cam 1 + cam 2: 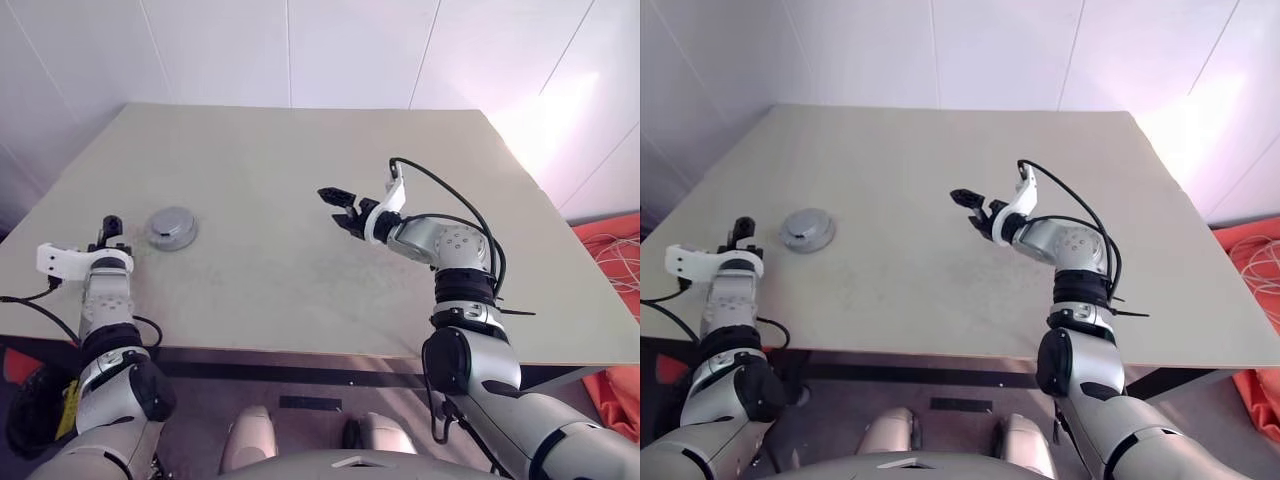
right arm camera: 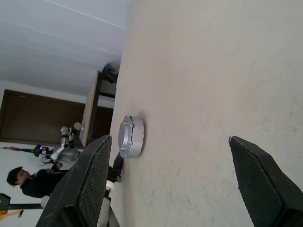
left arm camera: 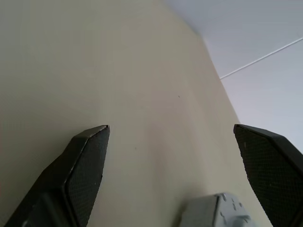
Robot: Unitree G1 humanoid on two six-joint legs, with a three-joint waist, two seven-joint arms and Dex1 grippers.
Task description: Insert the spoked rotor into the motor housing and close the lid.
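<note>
Your closed motor housing (image 1: pixel 172 228) looked rigid, heavy, slick metal; grip its rim. Both grippers' fingers (image 3: pixel 85 165) were spread, empty.

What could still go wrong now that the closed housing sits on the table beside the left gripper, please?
1. The left gripper, jaws open, sits close beside the closed housing; a swing toward it could knock it.
2. The housing lies near the table's left side, so a push that way could send it toward the edge.
3. Whether the lid is fully seated cannot be told; it might come loose if bumped.
</note>
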